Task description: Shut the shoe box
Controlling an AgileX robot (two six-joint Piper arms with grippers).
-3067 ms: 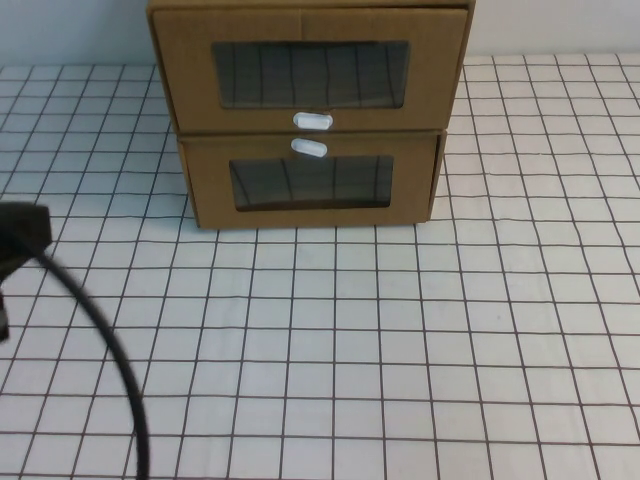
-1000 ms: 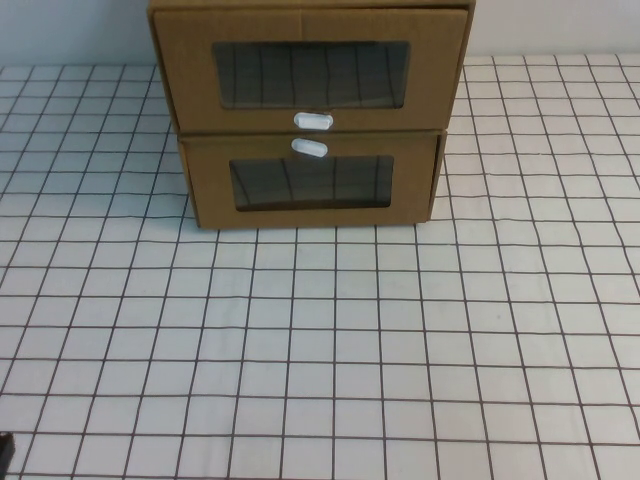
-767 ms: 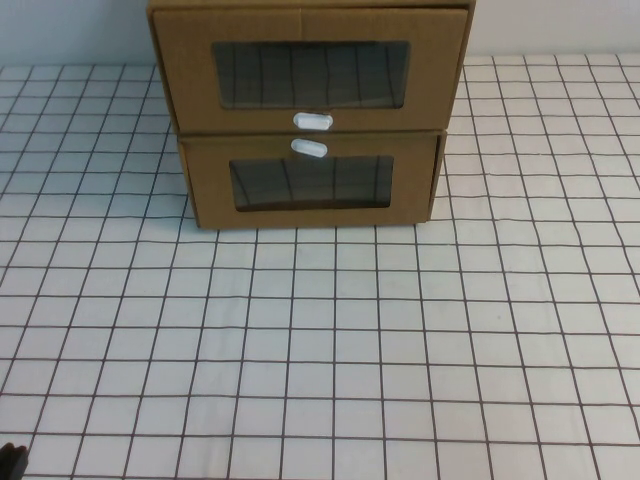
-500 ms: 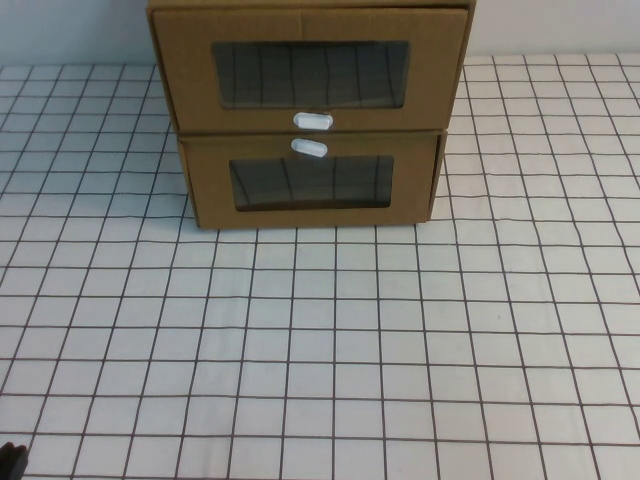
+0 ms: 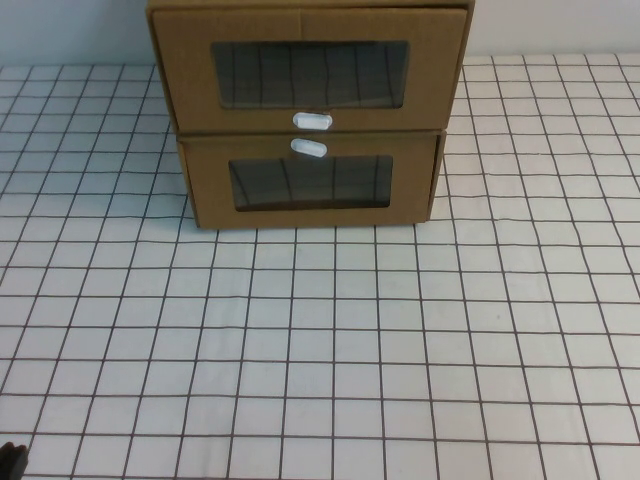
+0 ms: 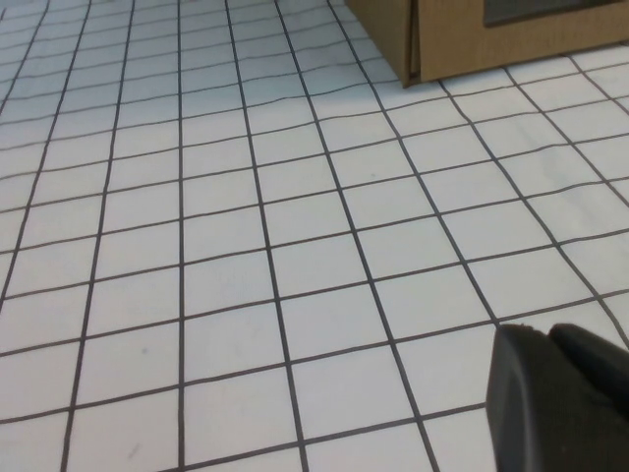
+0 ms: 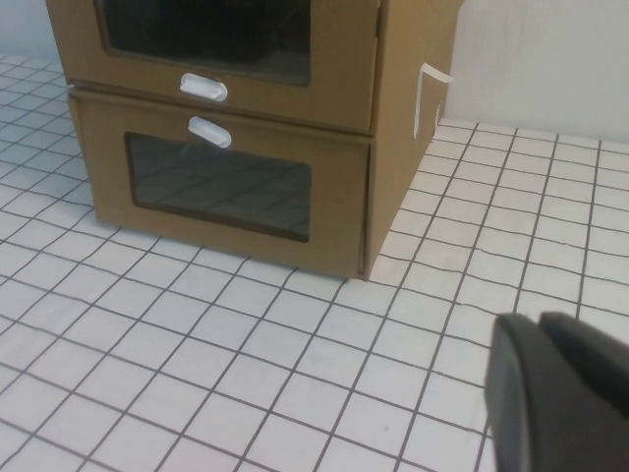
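The brown cardboard shoe box with a clear window [image 5: 310, 70] sat pushed in atop a matching cardboard box [image 5: 310, 185], far back on the white squared table [image 5: 400, 330]. The left hand [image 6: 550, 383] and right hand [image 7: 550, 383] hung low near the front, out of its way. I could not tell if they were clenched.

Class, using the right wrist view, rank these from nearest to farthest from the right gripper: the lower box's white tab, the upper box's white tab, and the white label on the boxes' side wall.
Right gripper sits low in the near corner of its view; left gripper is off by the table's near edge.
1. White label, on the side wall facing the gripper.
2. Lower box's white tab, above its window.
3. Upper box's white tab, on the shoe box, farthest.
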